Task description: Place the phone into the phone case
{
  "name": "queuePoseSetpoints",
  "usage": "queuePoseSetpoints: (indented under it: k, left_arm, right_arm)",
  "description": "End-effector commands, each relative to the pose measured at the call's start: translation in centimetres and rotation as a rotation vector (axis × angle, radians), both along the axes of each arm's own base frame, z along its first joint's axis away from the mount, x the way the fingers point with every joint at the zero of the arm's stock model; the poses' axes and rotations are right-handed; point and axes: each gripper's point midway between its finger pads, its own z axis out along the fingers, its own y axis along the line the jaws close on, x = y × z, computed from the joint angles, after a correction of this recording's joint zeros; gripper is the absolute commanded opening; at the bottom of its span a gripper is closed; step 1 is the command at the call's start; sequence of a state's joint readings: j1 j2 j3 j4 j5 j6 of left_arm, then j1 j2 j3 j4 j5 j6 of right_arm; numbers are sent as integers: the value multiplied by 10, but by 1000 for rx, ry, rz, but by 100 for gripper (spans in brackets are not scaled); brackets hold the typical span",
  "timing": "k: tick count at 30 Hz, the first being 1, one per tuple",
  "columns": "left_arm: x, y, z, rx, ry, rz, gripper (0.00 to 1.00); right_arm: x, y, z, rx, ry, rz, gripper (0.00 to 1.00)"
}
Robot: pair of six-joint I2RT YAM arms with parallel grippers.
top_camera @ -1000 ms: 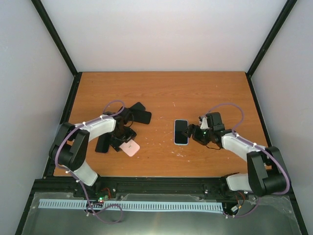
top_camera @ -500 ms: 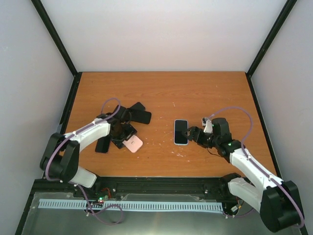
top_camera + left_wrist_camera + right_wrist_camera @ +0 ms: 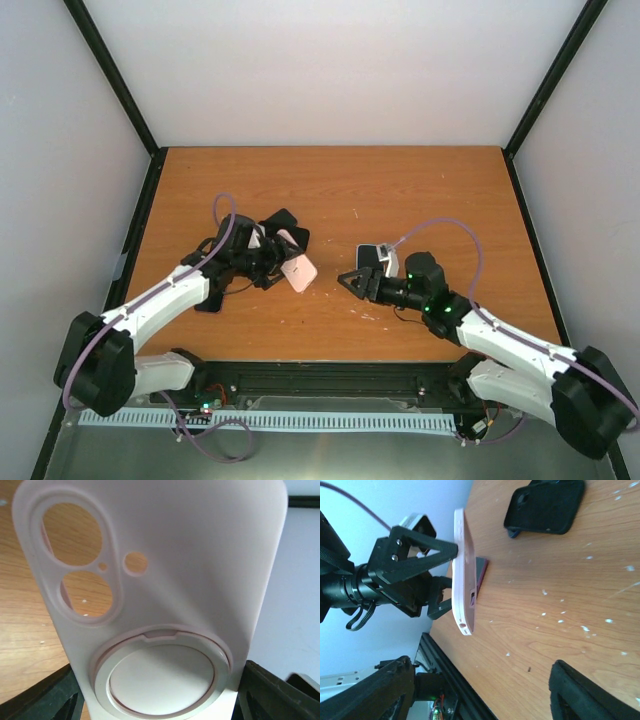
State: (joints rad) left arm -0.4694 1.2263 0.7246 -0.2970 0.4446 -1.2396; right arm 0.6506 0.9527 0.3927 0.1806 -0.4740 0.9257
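Top external: left gripper [image 3: 274,262] pinches case [image 3: 299,270] by its long sides, right gripper [image 3: 353,282] gapes empty; I fear pressing pivots it.

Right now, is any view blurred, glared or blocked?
Top external: evenly lit, sharp, no glare. Left wrist: pink case fills the frame, slightly soft, shaded diagonally. Right wrist: case and table sharp, the fingers dark and blurred.

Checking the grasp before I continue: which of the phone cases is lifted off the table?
The pale pink case, held in the left pincer; the black cases lie on the table.
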Motion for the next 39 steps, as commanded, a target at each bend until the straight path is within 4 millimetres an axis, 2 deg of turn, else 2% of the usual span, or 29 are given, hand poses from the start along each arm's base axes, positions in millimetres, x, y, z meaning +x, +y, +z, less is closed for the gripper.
queuePoseSetpoints:
  k: [1, 4, 10, 12, 15, 20, 22, 25, 27, 30, 35, 39]
  left_arm:
    - [0, -23, 33, -118, -120, -79, 68]
    - [-5, -33, 37, -155, -148, -119, 68]
    - [-10, -40, 31, -167, -140, -162, 68]
    - [-12, -41, 30, -176, -145, -170, 68]
    - [-13, -41, 30, -181, -148, -174, 69]
    - [-14, -39, 29, -163, -158, -179, 81]
    - [-13, -37, 28, -148, -162, -174, 88]
    - [-11, -31, 27, -107, -175, -157, 98]
    - [-6, -24, 27, -55, -199, -131, 99]
    - [2, -1, 15, 97, -189, -54, 99]
    - [15, 50, -9, 380, -152, 25, 99]
    - [20, 88, -33, 462, -31, 49, 99]
  right_arm:
    - [4, 28, 26, 81, -65, 38, 66]
    - [5, 43, 28, 102, -67, 70, 63]
    - [6, 66, 32, 132, -74, 134, 56]
    - [7, 70, 29, 134, -68, 140, 49]
    - [6, 73, 26, 144, -65, 150, 31]
    - [3, 72, 23, 152, -66, 157, 8]
    - [2, 71, 19, 146, -61, 155, 3]
    - [1, 67, 11, 116, -44, 146, 3]
    - [0, 64, 3, 80, -29, 137, 3]
    - [-2, 55, -15, -4, -4, 117, 3]
    - [0, 36, -41, -190, 26, 67, 4]
    - [-1, 23, -53, -316, 45, 32, 5]
